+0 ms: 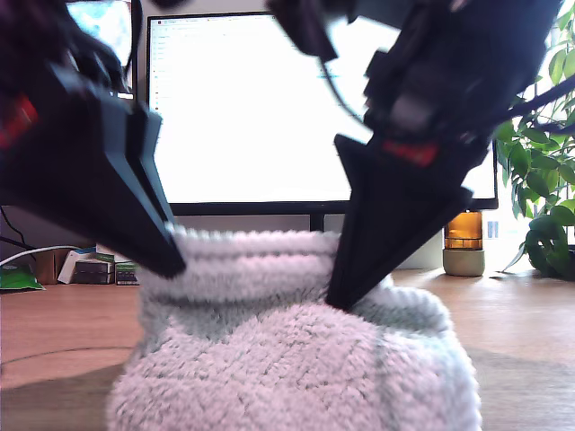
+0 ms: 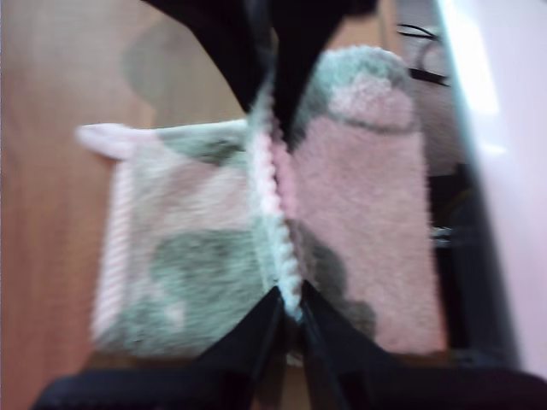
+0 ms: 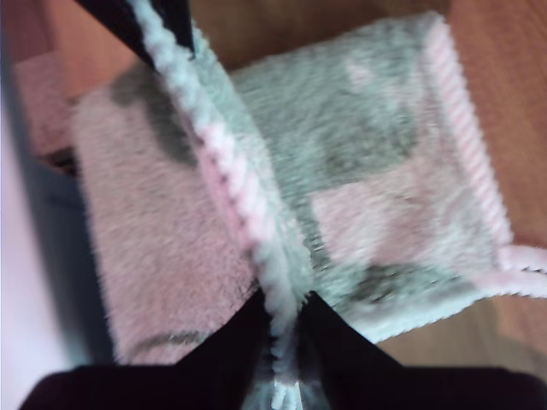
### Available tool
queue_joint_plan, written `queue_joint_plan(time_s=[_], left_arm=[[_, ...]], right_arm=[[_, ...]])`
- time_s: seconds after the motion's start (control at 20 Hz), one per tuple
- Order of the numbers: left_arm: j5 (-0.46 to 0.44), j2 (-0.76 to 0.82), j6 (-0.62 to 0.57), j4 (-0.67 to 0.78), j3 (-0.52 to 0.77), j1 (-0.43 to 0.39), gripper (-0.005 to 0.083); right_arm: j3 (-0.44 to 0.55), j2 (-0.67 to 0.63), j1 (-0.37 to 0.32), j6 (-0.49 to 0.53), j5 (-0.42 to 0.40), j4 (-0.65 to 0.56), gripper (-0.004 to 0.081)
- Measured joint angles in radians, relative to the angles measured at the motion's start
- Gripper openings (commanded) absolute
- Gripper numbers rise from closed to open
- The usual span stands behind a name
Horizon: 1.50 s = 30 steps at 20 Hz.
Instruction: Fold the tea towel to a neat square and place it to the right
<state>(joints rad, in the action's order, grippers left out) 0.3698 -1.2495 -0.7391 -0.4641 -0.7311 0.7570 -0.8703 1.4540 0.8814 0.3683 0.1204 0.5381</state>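
The tea towel is a fluffy pink and grey-green cloth with a corded hem. It hangs in a tent shape over the wooden table, with its lower part resting there. My first gripper is shut on the hem and shows at the exterior view's right. My second gripper is shut on the same hem further along, at the exterior view's left. Both hold the ridge raised, and cloth drapes down on either side of it.
A lit monitor stands close behind the towel. An amber jar and a leafy plant are at the exterior view's right. Small boxes and a cable sit at its left.
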Motion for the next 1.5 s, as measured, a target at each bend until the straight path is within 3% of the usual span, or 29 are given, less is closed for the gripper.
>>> queue_joint_plan(time_s=[0.35, 0.85, 1.05, 1.4, 1.5], left_arm=[[-0.001, -0.028, -0.024, 0.050, 0.000, -0.075, -0.0024], [0.005, -0.163, -0.024, 0.140, 0.000, -0.113, -0.0021], [-0.026, -0.166, -0.024, 0.186, 0.000, -0.113, 0.0100], [-0.040, -0.166, -0.023, 0.203, 0.000, -0.127, 0.0262], [-0.042, -0.166, -0.023, 0.203, 0.000, -0.127, 0.0276]], right_arm=[[-0.060, 0.074, -0.057, 0.023, 0.000, -0.054, -0.0012], [-0.063, 0.165, -0.062, 0.023, -0.035, -0.109, -0.0001], [-0.063, 0.175, -0.062, 0.023, -0.085, -0.143, 0.0074], [-0.063, 0.175, -0.062, 0.002, -0.105, -0.150, 0.0347], [-0.063, 0.175, -0.062, -0.002, -0.105, -0.152, 0.0361]])
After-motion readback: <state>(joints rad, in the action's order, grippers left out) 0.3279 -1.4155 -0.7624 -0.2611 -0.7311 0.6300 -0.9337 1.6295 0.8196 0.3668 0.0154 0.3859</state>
